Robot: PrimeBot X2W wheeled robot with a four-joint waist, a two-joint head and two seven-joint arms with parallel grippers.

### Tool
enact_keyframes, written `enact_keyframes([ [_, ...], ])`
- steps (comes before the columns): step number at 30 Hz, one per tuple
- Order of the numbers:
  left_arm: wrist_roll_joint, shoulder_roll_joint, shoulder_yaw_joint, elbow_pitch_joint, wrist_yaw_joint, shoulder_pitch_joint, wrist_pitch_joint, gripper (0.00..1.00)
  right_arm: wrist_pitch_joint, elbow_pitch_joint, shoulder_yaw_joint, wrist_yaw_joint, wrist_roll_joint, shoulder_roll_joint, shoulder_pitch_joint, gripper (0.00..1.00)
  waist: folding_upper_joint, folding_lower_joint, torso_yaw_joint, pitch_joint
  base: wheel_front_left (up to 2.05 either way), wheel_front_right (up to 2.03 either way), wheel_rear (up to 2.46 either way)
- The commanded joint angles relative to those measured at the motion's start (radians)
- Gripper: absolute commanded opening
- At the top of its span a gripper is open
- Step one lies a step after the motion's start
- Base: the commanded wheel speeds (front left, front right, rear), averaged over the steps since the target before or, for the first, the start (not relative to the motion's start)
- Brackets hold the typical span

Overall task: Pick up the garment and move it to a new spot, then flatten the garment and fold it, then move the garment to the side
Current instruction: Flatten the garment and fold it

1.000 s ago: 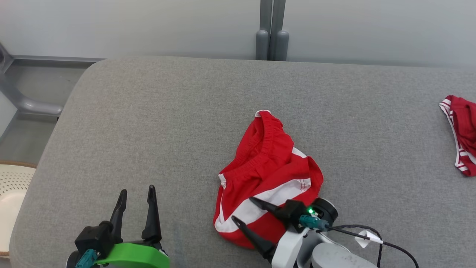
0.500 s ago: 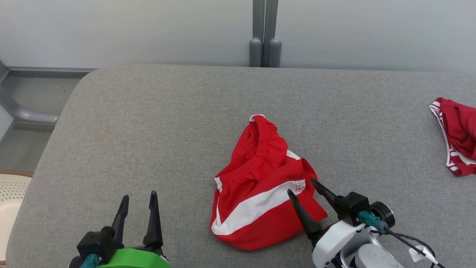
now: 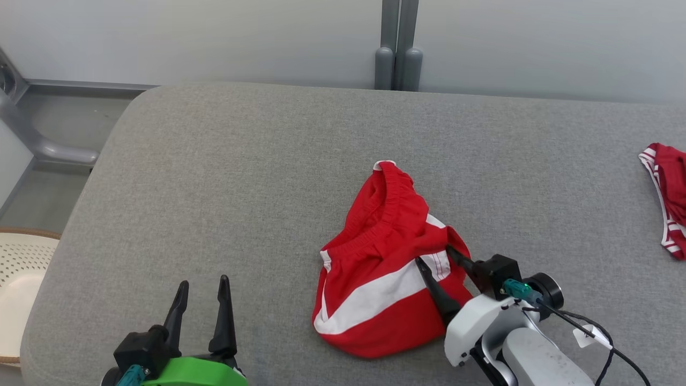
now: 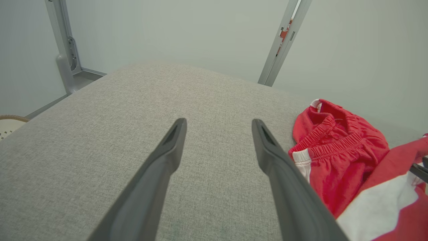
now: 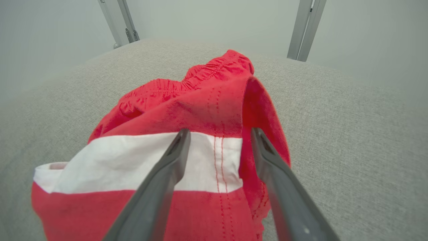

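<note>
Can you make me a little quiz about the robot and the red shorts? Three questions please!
1. True or false: the left end effector is touching the red shorts.
2. What colour is the shorts' wide stripe? A blue, B white, C green.
3. Which end effector reaches the shorts with its fingers apart?
Key: 1 false, it is well apart from them. 2 B. 3 the right end effector.
</note>
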Motion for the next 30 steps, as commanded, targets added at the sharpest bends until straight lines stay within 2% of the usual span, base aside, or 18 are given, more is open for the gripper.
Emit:
enact_keyframes([
  [1,0.01,0.001,0.001,-0.001,0.0,-0.011,0.0,1.0,-0.003,0.008,0.007,-0.001,0.02,0.003,-0.014,0.0,0.0,0.0,0.005,-0.001,0.0,0.0,0.0],
  [7,0.009,0.002,0.014,-0.011,0.009,0.004,0.0,1.0,-0.015,-0.008,-0.025,-0.001,0.052,-0.035,-0.031,0.0,0.0,0.0,-0.007,-0.002,0.0,0.0,0.0],
  [17,0.004,0.002,0.023,-0.024,0.011,-0.003,0.0,1.0,-0.011,-0.064,-0.237,-0.001,0.01,-0.122,0.011,0.0,0.0,0.0,-0.056,0.016,0.0,0.0,0.0],
  [24,0.006,0.002,0.025,-0.023,0.006,-0.022,0.0,1.0,0.009,-0.007,-0.353,-0.001,0.007,-0.144,0.03,0.0,0.0,0.0,-0.077,0.036,0.0,0.0,0.0],
  [29,0.009,0.002,0.023,-0.02,0.001,-0.032,0.0,1.0,0.005,0.054,-0.392,-0.001,-0.006,-0.138,0.005,0.0,0.0,0.0,-0.088,0.05,0.0,0.0,0.0],
  [30,0.011,0.002,0.021,-0.018,-0.001,-0.035,0.0,1.0,0.002,0.064,-0.396,-0.001,-0.008,-0.133,0.001,0.25,0.0,0.0,-0.09,0.052,0.0,0.0,0.0],
])
